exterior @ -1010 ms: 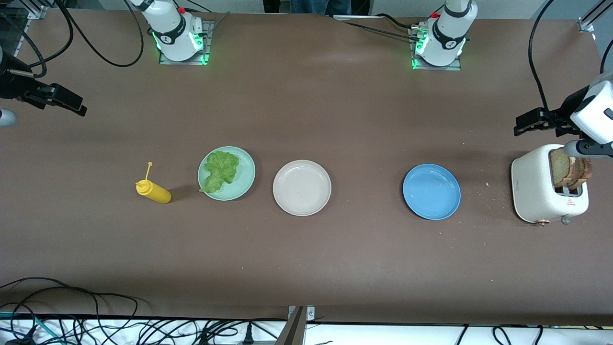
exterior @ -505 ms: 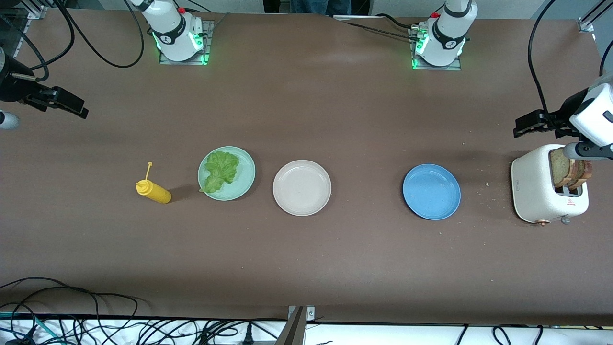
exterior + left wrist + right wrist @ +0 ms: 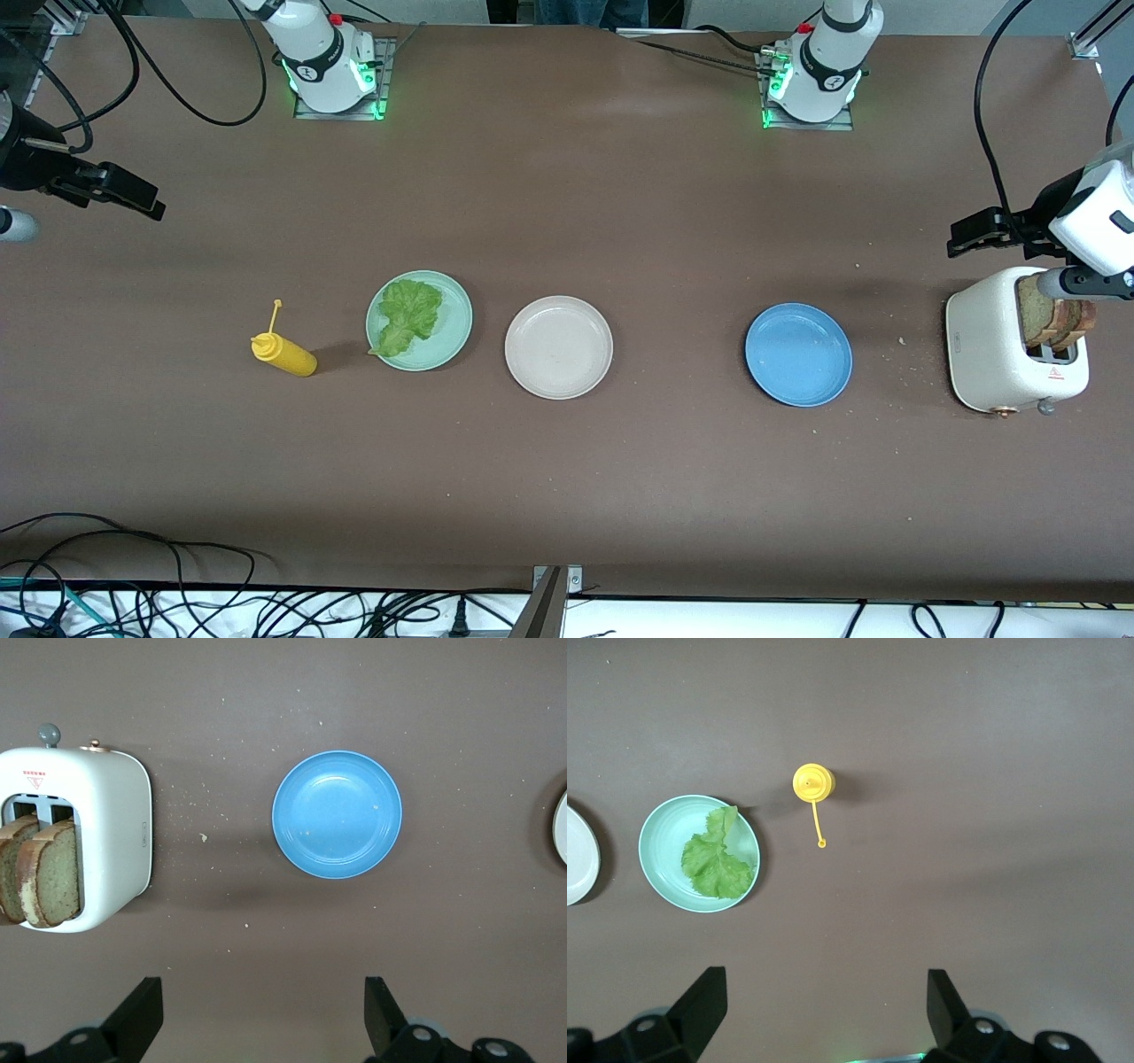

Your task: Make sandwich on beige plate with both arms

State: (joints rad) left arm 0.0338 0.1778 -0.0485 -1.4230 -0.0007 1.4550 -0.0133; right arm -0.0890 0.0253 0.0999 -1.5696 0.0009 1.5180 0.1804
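Starting with the front view, the beige plate [image 3: 558,346] sits bare at the middle of the brown counter [image 3: 567,496]. Beside it toward the right arm's end lies a mint-green plate [image 3: 419,320] carrying a lettuce leaf [image 3: 407,315], then a yellow squeeze bottle [image 3: 283,352]. Toward the left arm's end are a blue plate [image 3: 798,354] and a white toaster [image 3: 1015,351] with two bread slices [image 3: 1054,319] standing in its slots. The left hand [image 3: 983,232] hangs up in the air just beside the toaster, the right hand [image 3: 115,189] over the counter's edge at the right arm's end.

From the left wrist view, the left hand [image 3: 264,1020] has its fingers spread wide with nothing between them, above bare counter near the blue plate [image 3: 337,813] and the toaster [image 3: 84,837], the bread [image 3: 40,870] upright inside.

From the right wrist view, the right hand [image 3: 824,1014] is likewise spread wide and grips nothing, above the counter near the bottle [image 3: 812,782] and the leaf [image 3: 718,859] on its green plate [image 3: 660,837]; an edge of the beige plate [image 3: 580,855] shows
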